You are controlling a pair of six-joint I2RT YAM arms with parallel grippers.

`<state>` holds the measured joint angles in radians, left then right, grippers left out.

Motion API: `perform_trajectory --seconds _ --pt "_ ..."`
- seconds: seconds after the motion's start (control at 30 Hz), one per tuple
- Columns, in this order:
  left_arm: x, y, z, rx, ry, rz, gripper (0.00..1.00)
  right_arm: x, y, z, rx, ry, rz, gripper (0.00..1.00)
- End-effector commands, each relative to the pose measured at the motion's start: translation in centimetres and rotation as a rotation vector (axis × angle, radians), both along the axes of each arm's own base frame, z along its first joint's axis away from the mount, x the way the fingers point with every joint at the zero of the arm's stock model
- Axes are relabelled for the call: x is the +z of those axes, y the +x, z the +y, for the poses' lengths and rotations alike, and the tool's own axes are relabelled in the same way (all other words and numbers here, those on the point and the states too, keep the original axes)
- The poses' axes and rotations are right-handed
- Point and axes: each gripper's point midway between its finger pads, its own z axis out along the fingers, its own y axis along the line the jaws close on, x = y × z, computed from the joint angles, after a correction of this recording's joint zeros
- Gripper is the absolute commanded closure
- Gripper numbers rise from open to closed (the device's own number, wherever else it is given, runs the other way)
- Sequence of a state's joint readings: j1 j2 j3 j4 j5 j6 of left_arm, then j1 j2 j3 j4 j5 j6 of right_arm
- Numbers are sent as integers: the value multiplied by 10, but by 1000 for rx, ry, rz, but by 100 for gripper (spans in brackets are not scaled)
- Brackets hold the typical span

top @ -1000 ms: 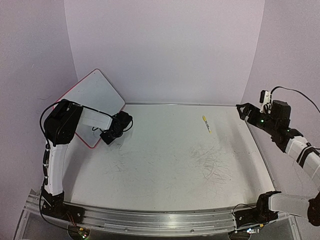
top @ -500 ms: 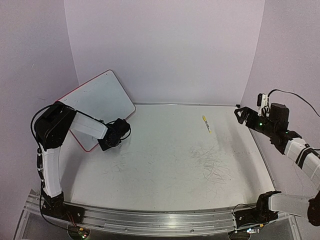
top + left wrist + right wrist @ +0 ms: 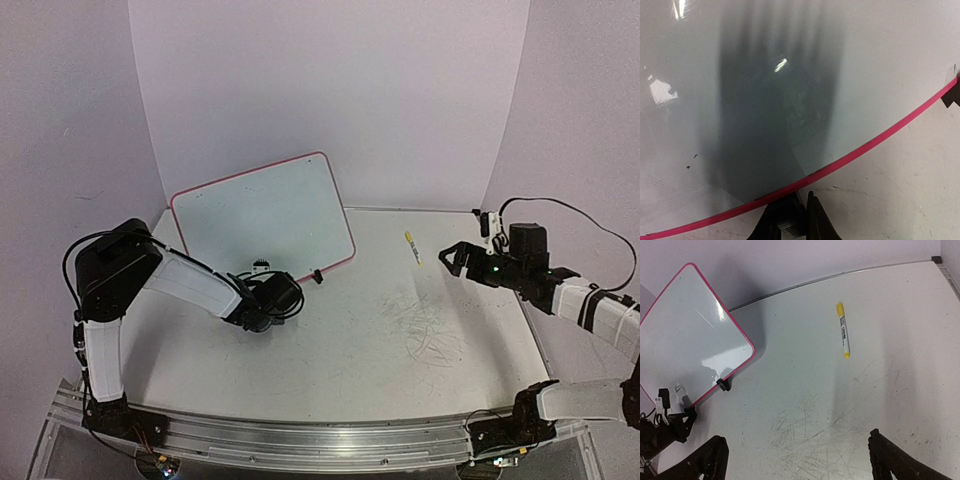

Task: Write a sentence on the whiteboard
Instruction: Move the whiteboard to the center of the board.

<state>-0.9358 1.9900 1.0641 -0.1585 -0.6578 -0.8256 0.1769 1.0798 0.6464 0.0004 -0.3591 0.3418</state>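
1. The left pincer [image 3: 262, 290] [image 3: 804, 196] was clamped on the lower pink rim of the whiteboard [image 3: 265, 215] [image 3: 790, 75], its two fingers drawn almost together at the edge.
2. The whiteboard rose from that grip. It stood tilted at the back left of the tabletop [image 3: 330, 380], with its glossy face turned toward the arms.
3. A black clip foot [image 3: 317, 275] [image 3: 722, 385] sat on the same lower rim, just to the right of the left pincer.
4. The right pincer [image 3: 458, 257] [image 3: 796, 437] hung over the right side of the tabletop with its jaws spread wide, holding nothing. It was well apart from the whiteboard [image 3: 690, 335].
5. A yellow marker [image 3: 413, 248] [image 3: 843, 330] lay flat on the tabletop between the whiteboard and the right pincer, nearer the pincer.
6. Grey scribble marks [image 3: 425, 325] [image 3: 810, 440] covered the tabletop in front of the marker.
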Motion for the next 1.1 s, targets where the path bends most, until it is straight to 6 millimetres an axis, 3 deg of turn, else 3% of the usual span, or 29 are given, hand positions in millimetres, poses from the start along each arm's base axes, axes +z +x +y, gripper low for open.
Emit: perform_trajectory --seconds 0.0,0.17,0.3,0.5,0.67,0.73,0.83,1.0,1.07 --pt "-13 -49 -64 -345 -27 119 100 -19 -3 25 16 -34 70 2" --pt "-16 -74 -88 -512 -43 186 100 -48 -6 49 49 -69 193 2" --pt "-23 -86 -90 -577 -39 233 100 -62 11 39 -24 -142 238 2" --pt "-31 -89 -87 -549 -40 245 100 -54 82 12 -177 -309 221 4" --pt "-28 -97 -106 -538 -46 213 100 -61 137 2 -204 -373 223 6" --pt "-29 -102 -115 -540 -55 223 100 -66 150 -4 -210 -432 232 6" --pt "-28 -111 -126 -541 -72 229 100 -66 152 -10 -216 -458 237 7" --pt "-24 -136 -155 -609 -54 215 100 -62 127 -6 -196 -393 236 6" --pt "-29 -144 -156 -606 -51 228 100 -62 116 -8 -201 -377 239 6"
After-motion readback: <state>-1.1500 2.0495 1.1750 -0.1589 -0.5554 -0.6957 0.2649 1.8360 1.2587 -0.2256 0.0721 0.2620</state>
